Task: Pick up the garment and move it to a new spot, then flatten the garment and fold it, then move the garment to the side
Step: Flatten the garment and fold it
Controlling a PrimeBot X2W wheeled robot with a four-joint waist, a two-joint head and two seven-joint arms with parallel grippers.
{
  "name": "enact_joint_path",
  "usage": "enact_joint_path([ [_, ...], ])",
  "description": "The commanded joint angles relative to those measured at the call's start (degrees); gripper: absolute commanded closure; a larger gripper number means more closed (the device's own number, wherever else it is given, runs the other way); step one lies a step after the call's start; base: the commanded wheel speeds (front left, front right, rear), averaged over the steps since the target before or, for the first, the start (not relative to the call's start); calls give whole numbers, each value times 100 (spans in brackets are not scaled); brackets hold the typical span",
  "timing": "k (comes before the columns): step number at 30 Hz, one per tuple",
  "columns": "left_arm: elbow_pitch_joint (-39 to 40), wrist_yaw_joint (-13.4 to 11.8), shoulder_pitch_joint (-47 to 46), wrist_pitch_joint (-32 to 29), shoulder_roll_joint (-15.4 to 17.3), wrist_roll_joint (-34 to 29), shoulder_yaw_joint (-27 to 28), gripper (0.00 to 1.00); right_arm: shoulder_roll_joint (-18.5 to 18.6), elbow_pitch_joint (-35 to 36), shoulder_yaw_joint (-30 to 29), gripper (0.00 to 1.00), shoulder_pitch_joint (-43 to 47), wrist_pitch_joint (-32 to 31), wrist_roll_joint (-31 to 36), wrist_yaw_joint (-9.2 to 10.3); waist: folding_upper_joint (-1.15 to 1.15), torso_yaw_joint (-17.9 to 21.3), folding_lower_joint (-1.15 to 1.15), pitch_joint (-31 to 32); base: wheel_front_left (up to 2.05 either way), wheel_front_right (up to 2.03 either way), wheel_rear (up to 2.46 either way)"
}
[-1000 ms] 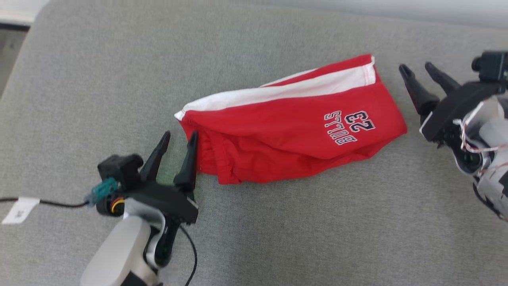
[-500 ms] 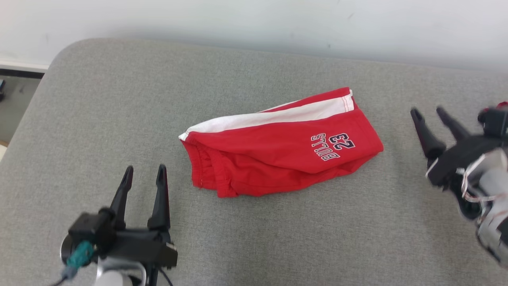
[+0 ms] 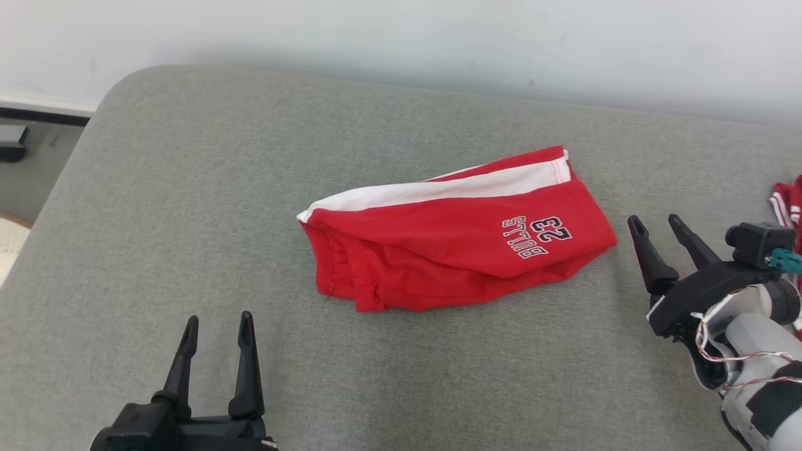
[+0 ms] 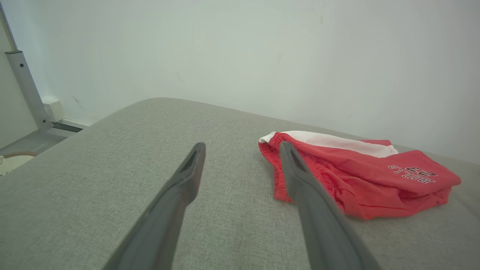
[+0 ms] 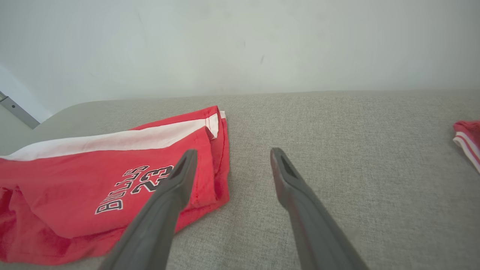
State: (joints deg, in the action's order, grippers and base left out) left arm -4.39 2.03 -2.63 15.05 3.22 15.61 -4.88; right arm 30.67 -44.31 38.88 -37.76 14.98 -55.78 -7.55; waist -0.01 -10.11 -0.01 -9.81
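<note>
The garment, red shorts with a white side stripe and a "BULLS 23" print, lies folded in half on the grey cushion. Its waistband end points left. My left gripper stands open at the lower left, well short of the waistband, holding nothing. My right gripper is open just right of the leg hem, apart from it and empty. In the left wrist view the garment lies beyond my right-hand finger. The right wrist view shows the garment left of my open gripper.
A second red and white cloth lies at the cushion's right edge, also seen as a red cloth in the right wrist view. A pale wall runs behind. The cushion's rounded corner drops to the floor at left.
The head camera tilted up, so the whole picture shifted down. My left gripper has drawn back from the waistband toward the near edge. My right gripper has moved alongside the hem toward the near edge.
</note>
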Motion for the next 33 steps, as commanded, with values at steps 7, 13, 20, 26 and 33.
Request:
enact_joint_path([
  [7, -112, 69, -166, 15, -33, 122, -124, 0, -384, -853, 13, 0, -455, 6, 243, 12, 1, -378, 1, -184, 0, 0, 0],
  [13, -165, -10, -275, 16, -35, 237, -366, 0, -597, -1667, 62, 0, -662, -323, 120, 12, 1, -655, 1, -260, 0, 0, 0],
  [20, -195, -107, -223, 16, -35, 279, -445, 0, -854, -2005, 157, 87, -560, -555, -64, 11, 1, -709, 1, -224, 0, 0, 0],
  [26, -331, -62, -136, 16, -35, 219, -429, 0, -880, -1903, 223, 100, -431, -411, -203, 12, 1, -645, 1, -44, 0, 0, 0],
  [33, -505, 47, 57, 16, -32, 133, -265, 0, -852, -1489, 278, 100, 10, -118, -435, 12, 1, -434, 1, 412, 0, 0, 0],
])
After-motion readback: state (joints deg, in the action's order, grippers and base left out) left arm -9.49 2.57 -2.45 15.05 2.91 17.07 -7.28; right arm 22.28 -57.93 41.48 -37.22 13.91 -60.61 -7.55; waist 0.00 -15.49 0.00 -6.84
